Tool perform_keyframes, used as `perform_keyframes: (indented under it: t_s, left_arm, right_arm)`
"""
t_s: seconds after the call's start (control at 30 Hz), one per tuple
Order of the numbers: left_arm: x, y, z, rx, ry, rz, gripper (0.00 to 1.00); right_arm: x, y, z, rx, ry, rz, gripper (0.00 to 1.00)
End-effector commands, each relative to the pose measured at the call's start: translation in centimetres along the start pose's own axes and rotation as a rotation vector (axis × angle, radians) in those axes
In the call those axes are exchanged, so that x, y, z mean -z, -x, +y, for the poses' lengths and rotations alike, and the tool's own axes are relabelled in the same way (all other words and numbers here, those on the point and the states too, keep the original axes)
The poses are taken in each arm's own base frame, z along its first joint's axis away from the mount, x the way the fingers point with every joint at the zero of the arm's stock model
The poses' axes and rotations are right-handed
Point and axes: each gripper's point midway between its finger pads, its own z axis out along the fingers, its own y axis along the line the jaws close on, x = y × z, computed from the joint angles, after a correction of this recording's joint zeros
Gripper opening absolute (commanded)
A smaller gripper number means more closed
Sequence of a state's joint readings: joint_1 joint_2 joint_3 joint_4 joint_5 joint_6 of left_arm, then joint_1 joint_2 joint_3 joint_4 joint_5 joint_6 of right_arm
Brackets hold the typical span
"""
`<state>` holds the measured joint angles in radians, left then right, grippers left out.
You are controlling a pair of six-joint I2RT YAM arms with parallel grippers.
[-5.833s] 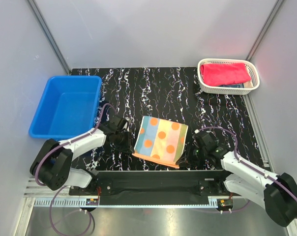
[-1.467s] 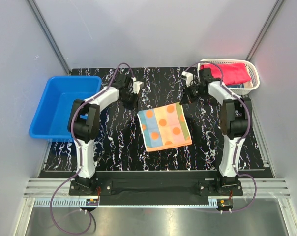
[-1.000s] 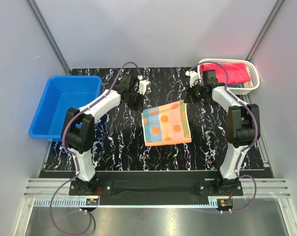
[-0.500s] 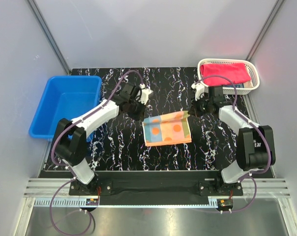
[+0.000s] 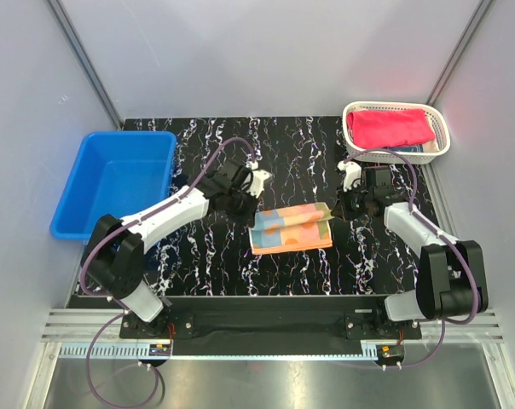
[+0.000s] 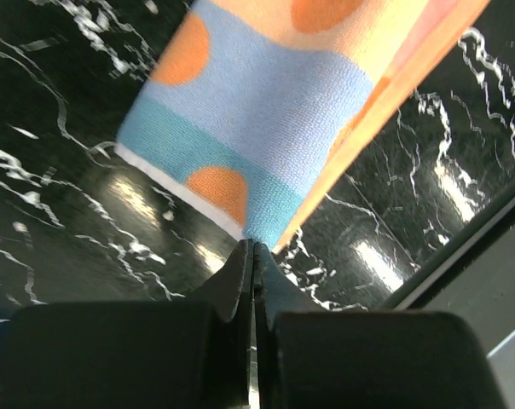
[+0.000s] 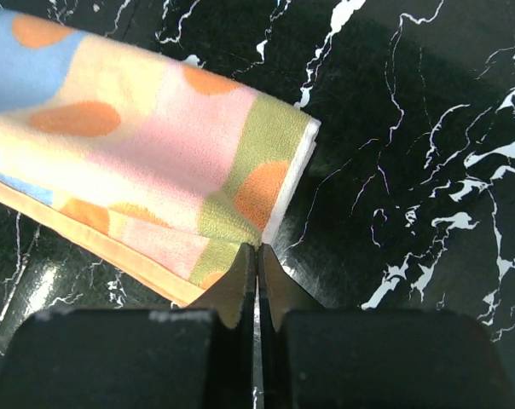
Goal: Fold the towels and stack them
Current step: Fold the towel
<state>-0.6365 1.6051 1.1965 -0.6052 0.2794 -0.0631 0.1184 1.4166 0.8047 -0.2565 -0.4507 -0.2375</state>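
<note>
The orange-peach towel (image 5: 292, 230), striped in pastel colours with orange dots, lies at the table's middle, folded over on itself. My left gripper (image 5: 254, 210) is shut on its left far corner, seen close in the left wrist view (image 6: 251, 243) with the towel (image 6: 266, 111) hanging ahead. My right gripper (image 5: 332, 207) is shut on the right far corner (image 7: 257, 245), with the towel (image 7: 155, 153) draped to its left. The pink-red towel (image 5: 390, 128) lies folded in the white basket (image 5: 442, 128). A dark bluish cloth edge (image 5: 408, 149) shows under it.
A blue bin (image 5: 70, 223) stands at the left side of the black marbled table (image 5: 283, 145). The white basket stands at the back right corner. Grey walls close in on both sides and at the back.
Both grippers have carried the towel's far edge toward the near side, laying it over itself. The towel now looks about half as deep as before.
</note>
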Motion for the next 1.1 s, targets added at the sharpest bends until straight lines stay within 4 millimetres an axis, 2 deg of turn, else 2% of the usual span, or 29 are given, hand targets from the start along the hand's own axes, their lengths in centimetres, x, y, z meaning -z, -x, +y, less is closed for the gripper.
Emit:
perform_keyframes:
  t_s: [0.0,0.2,0.3,0.43,0.5,0.67,0.8,0.9,0.93,1.0,1.03,1.07]
  left_arm:
    - [0.9,-0.5,-0.7,0.014,0.009,-0.013,0.00]
    - [0.2,-2.6,-0.2,0.039,0.047,0.041,0.00]
    - [0.1,-3.1,-0.1,0.048,0.053,0.051,0.00]
    - [0.0,-3.4,-0.2,0.051,0.053,0.067,0.00]
    - [0.0,-3.7,-0.3,0.050,0.051,0.076,0.00]
    - [-0.4,-4.6,-1.0,0.045,0.017,0.117,0.00]
    - [-1.2,-5.6,-1.9,0.048,-0.024,0.151,0.00]
    - [-1.7,-6.4,-2.9,0.052,-0.056,0.173,0.00]
    - [-1.7,-6.6,-3.4,0.056,-0.083,0.177,0.00]
    - [-1.7,-6.5,-4.1,0.068,-0.113,0.158,0.14]
    - [-1.6,-6.9,-4.2,0.078,-0.122,0.165,0.21]
    - [-1.6,-7.1,-4.4,0.079,-0.126,0.169,0.22]
  right_arm:
    - [1.4,1.5,-0.1,-0.001,-0.039,-0.054,0.00]
    - [2.2,0.1,1.1,-0.030,-0.010,-0.038,0.04]
    - [2.4,0.0,2.3,0.011,0.023,-0.045,0.03]
    - [2.6,-0.3,3.5,0.081,0.079,-0.034,0.08]
    - [2.8,-1.2,4.0,0.107,0.109,0.002,0.09]
    - [3.6,-2.4,3.1,0.166,0.058,0.059,0.16]
    - [3.4,-2.5,2.9,0.160,0.051,0.068,0.36]
    - [3.4,-2.3,2.5,0.135,0.029,0.082,0.37]
    - [3.5,-1.5,2.6,0.125,0.029,0.070,0.37]
    - [3.4,-0.7,2.5,0.078,0.020,0.062,0.37]
    - [3.6,0.6,2.6,0.023,0.006,0.041,0.37]
    - [3.5,1.0,2.3,-0.022,-0.013,0.041,0.37]
